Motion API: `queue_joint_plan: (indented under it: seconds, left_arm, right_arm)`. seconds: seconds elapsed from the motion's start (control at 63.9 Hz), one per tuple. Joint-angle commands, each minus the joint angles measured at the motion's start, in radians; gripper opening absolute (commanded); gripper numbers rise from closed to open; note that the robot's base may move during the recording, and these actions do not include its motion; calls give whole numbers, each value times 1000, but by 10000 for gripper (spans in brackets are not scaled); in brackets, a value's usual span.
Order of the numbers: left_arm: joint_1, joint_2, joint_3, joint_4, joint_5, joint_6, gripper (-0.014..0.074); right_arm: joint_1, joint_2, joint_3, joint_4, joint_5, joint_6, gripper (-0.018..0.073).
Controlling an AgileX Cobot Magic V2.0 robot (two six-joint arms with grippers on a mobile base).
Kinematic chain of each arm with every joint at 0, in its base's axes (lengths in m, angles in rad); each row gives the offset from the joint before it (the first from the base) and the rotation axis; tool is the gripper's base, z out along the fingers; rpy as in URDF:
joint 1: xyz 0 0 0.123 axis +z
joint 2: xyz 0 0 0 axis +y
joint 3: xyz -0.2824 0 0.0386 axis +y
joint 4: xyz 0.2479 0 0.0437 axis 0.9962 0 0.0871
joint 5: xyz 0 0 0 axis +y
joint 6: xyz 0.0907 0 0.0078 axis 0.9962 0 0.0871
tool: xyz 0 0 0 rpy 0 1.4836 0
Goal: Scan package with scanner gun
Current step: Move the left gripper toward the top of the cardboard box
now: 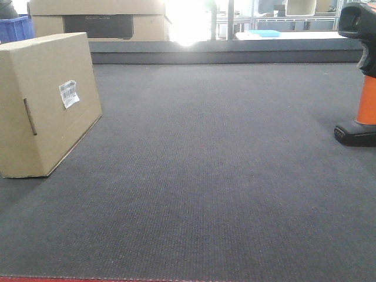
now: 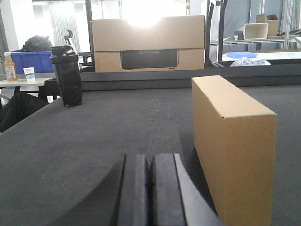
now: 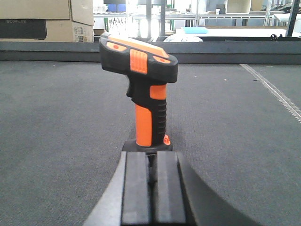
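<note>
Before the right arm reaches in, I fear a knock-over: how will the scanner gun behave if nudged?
The scanner gun stands upright on a narrow base under a bulky head, so a high push would probably tip it. Its ribbed handle likely grips well. It looks rigid, unlikely to flex.

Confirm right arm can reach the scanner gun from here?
Probably yes. The scanner gun stands upright on the mat straight ahead of the right gripper, with nothing between them. The jaws are shut, so they must open first.
</note>
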Motion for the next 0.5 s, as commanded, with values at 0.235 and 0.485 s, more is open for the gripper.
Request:
queue_joint_plan:
  seconds: [0.235, 0.485]
  left_arm:
    - [-5, -4, -4, -1, -17, -8, -111]
    - [-5, -4, -4, -1, -19, -8, -111]
  right_arm:
    - [-1, -4, 0, -7, -22, 0, -153]
    - [-1, -4, 0, -7, -24, 0, -153]
